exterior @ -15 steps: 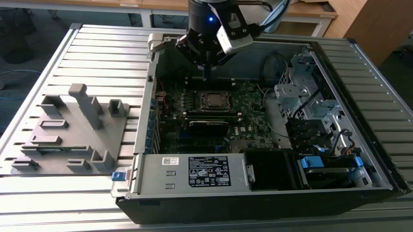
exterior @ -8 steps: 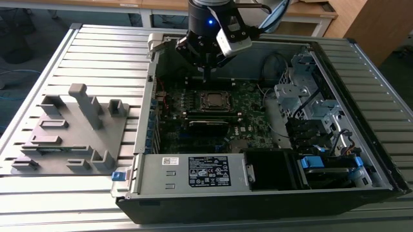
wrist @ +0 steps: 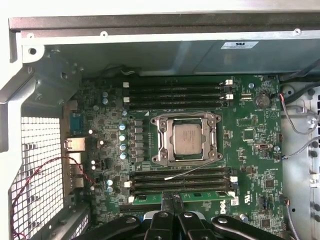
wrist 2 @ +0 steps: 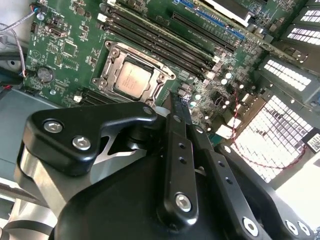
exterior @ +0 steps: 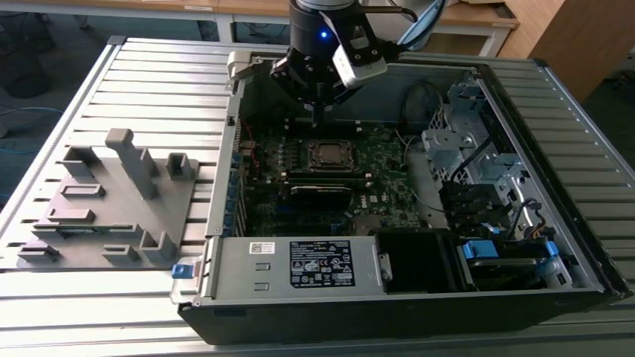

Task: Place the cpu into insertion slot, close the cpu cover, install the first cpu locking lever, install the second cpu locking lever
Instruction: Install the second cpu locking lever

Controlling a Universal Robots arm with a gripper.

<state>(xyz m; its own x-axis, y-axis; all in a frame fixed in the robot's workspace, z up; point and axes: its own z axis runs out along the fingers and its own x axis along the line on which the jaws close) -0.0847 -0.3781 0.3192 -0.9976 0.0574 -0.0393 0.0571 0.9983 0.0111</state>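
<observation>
The cpu (wrist: 187,138) lies flat in the insertion slot (wrist: 159,120) on the green motherboard, also seen in the second wrist view as a pale square cpu (wrist 2: 134,79). The silvery cpu cover (wrist: 167,145) lies down around it as a frame. A thin wire locking lever (wrist: 192,170) slants loose across the memory strips beside the socket. My gripper (wrist: 172,196) hangs above the board a short way from the socket, fingers pressed together and holding nothing. In the exterior view the gripper (exterior: 317,115) hovers just behind the cpu (exterior: 328,155).
The open computer case (exterior: 228,149) walls surround the board. Long black memory strips (wrist: 175,92) flank the socket on two sides. Drive bays and cables (exterior: 476,163) fill the exterior view's right, a power supply (exterior: 297,264) the front. A grey fixture (exterior: 109,201) sits outside the case.
</observation>
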